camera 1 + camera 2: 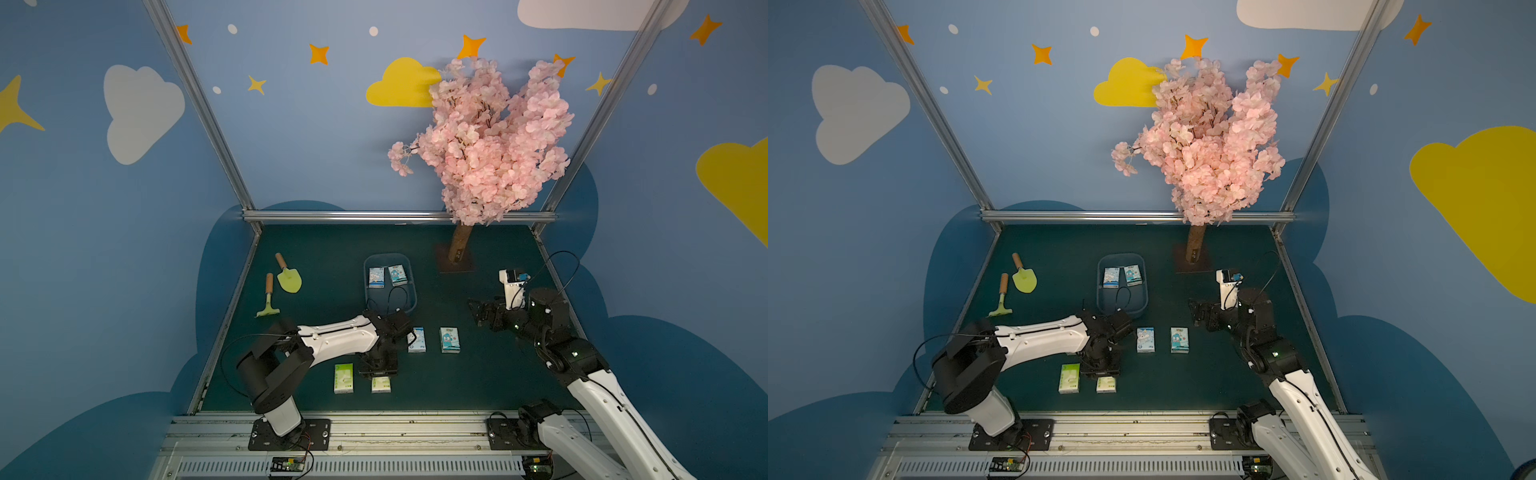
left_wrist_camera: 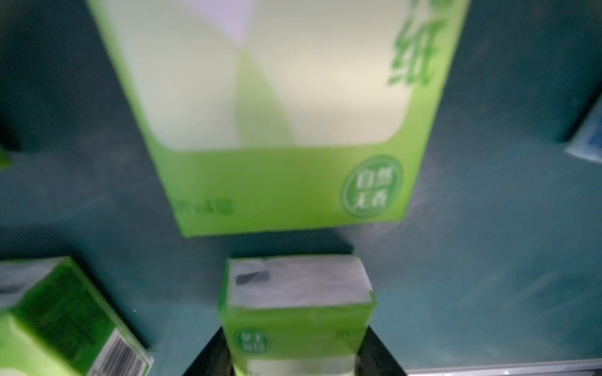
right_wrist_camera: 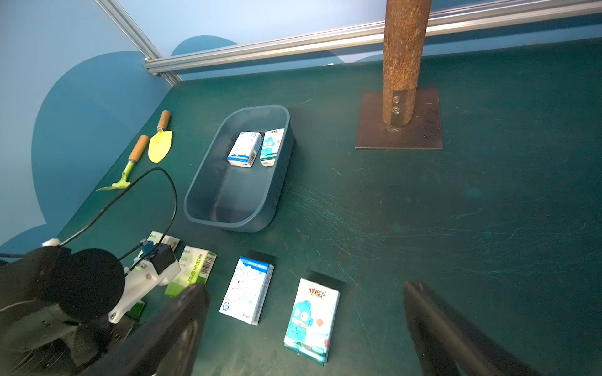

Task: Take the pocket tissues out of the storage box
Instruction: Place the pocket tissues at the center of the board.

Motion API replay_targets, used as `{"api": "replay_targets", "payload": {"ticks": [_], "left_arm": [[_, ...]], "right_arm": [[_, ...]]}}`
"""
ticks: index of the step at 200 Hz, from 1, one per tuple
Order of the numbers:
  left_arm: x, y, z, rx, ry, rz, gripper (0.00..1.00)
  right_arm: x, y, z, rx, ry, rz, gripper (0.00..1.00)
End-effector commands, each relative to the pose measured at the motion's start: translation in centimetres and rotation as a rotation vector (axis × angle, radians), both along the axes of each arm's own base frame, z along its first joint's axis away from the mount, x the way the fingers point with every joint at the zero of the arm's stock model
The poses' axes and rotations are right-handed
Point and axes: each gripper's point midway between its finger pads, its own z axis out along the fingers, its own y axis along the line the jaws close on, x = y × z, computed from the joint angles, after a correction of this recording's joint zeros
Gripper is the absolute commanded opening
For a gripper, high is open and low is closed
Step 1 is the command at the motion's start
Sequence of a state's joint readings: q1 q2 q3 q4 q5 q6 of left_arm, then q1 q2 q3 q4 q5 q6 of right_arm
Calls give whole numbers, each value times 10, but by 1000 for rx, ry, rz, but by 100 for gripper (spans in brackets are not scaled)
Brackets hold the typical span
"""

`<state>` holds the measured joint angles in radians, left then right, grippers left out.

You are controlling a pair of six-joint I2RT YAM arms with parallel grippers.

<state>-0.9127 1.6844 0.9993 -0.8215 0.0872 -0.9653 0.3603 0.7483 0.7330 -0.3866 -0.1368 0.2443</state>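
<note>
We find open room on the dark green tabletop [image 3: 439, 211] to the right, out to the aluminium rail [image 3: 293, 42]. The slate-blue rounded plastic storage box [image 3: 228, 198] holds two light-blue cartoon tissue packets [image 3: 245, 149] at its far end. The right gripper [image 3: 306, 288] is spread wide and empty, near two more blue packets [image 3: 246, 289] lying outside the box. A lime-green-and-white packet [image 2: 296, 319] sits between the jaws of the left gripper [image 2: 294, 338] (too blurred for us to tell whether it is pinched).
</note>
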Motion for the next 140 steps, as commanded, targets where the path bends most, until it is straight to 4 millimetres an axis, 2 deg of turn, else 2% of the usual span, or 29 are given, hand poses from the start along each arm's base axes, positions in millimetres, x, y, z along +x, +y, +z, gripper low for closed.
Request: {"api": "replay_targets", "payload": {"ticks": [1,26,61,103,140], "left_arm": [[-8,7,-2,28,30,-12,61],[-8,8,4,30,18,-18,66],[-2,10,22,25,-31,-19,75],[8,11,52,-16,-120,-23,84],[25,19,84,-30,-244,-26,90]], "right_arm": [[1,-4,10,-12,-24,-11,98],[2,-4,11,-20,-20,-10,98],[1,-4,10,-39,1,5,98],[1,-7,6,-59,22,-9,98],[5,-1,16,-16,37,-6,98]]}}
